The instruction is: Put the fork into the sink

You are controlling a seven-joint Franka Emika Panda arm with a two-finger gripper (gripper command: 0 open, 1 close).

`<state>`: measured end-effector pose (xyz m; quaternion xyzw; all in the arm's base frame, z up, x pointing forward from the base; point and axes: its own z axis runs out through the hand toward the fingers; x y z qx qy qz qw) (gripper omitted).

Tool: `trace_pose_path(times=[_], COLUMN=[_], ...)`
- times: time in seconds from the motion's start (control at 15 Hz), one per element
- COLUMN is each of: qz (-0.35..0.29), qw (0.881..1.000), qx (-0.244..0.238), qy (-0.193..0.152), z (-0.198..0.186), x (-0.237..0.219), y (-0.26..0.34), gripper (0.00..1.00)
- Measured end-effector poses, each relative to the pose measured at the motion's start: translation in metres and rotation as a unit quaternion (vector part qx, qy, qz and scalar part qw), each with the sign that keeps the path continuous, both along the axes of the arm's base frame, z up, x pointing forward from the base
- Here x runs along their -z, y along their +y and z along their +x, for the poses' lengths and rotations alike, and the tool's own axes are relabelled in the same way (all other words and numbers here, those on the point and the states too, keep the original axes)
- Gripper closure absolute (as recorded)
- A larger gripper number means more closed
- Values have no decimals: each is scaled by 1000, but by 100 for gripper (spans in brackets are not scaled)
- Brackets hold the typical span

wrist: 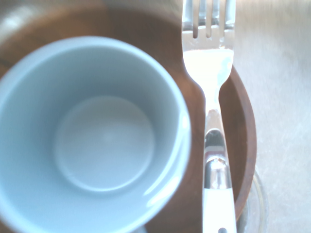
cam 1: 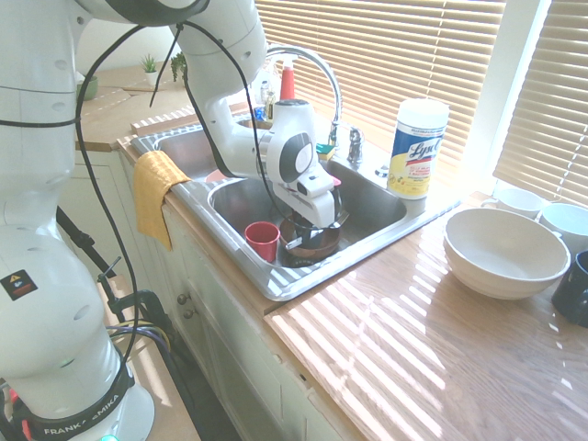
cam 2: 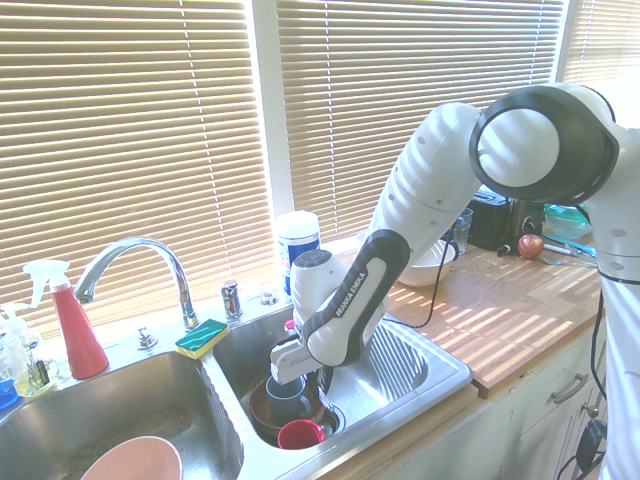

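Over the sink (cam 1: 283, 287) | gripper (cam 1: 308, 241) closed (hold on fork (wrist: 218, 170) unclear) | mug (cam 2: 287, 398) in bowl (wrist: 245, 126)

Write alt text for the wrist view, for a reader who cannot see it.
A fork with silver tines and a white handle shows close up beside a pale blue mug, seen from above; behind them is a round brown bowl.

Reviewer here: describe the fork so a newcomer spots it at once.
Find the steel double sink below the windows; its basin nearer the bowl on the counter holds a brown bowl. Beside the blue-grey mug there, look for the fork: slim, silver-tined, white-handled, unlike the round mug.
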<state>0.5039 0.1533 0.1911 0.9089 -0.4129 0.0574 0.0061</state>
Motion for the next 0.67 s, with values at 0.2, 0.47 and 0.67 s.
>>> trace_pose_path(times=[0.2,0.47,0.67], qz=[-5,-5,-2], qw=[1000,1000,1000], qx=[8,21,27], qy=[2,-2,-8], z=[2,5,10], x=[16,17,14], y=[-5,-14,-20], gripper=[100,100,100])
